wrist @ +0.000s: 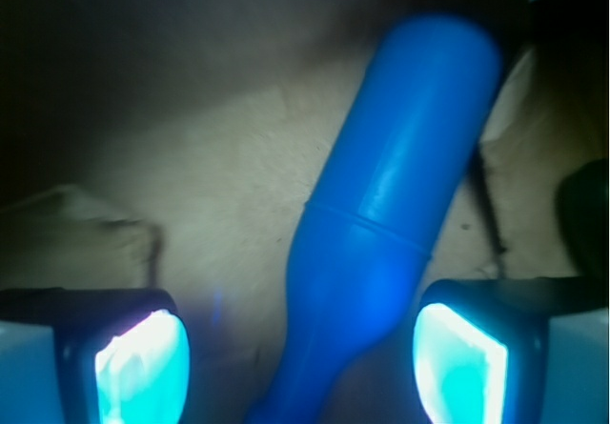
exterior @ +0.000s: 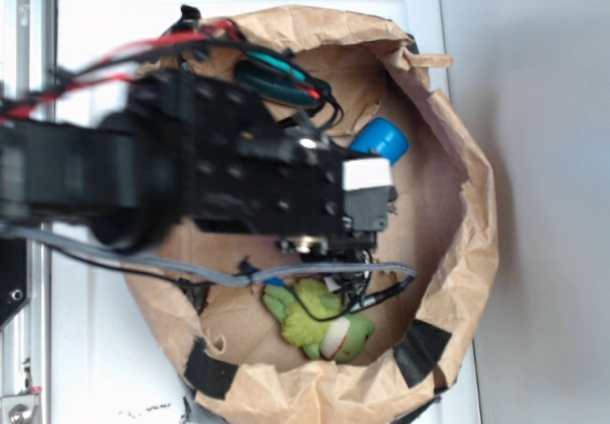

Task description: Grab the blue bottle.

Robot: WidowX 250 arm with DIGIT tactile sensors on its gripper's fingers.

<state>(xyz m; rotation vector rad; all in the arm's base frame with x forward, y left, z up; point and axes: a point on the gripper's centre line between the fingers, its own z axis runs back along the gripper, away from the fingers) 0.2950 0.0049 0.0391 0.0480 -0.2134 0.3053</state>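
The blue bottle [wrist: 391, 224] lies on its side on the brown paper floor of the bag, its wide body pointing up and right and its narrow neck running down between my fingers. My gripper [wrist: 303, 367] is open. Its two glowing pads [wrist: 143, 372] stand either side of the neck, the right one close to the bottle, with gaps on both sides. From outside, only the bottle's round end [exterior: 379, 141] shows past the black arm; my gripper [exterior: 329, 252] is mostly hidden under the wrist.
A crumpled brown paper bag [exterior: 467, 186] with black tape at its rim walls in the work area. A green plush toy [exterior: 319, 324] lies at the bag's near side. Cables [exterior: 286, 276] hang across the opening.
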